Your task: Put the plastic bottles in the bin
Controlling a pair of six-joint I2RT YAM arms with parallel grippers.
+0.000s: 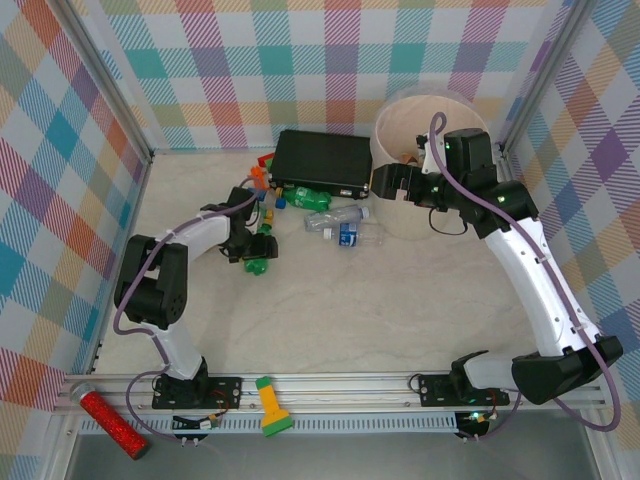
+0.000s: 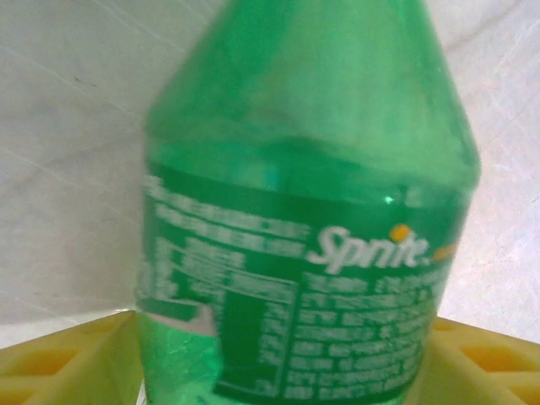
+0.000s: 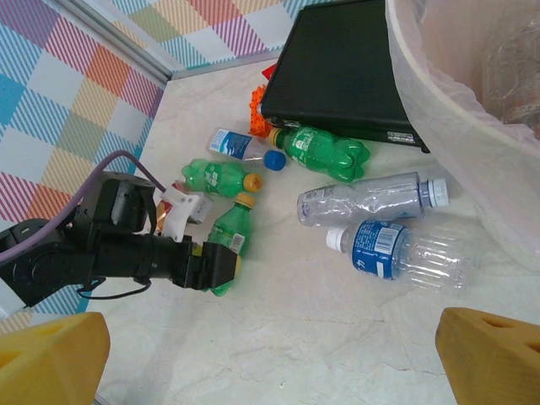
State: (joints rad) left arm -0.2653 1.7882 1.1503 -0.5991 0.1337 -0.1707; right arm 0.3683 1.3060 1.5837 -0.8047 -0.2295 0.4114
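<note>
Left gripper (image 3: 224, 266) straddles green bottle (image 2: 308, 211) mid-label; cannot tell if clamped. Right gripper (image 1: 393, 183) gapes. Light, slick, crushable: pinch mid-body.

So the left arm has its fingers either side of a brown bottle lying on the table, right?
Not brown: the bottle between the left fingers is green, a Sprite one, as the left wrist view shows. It does lie on the table.

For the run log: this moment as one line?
left gripper: fingers either side of green plastic Sprite bottle | right gripper: open, empty, beside round beige bin
</note>
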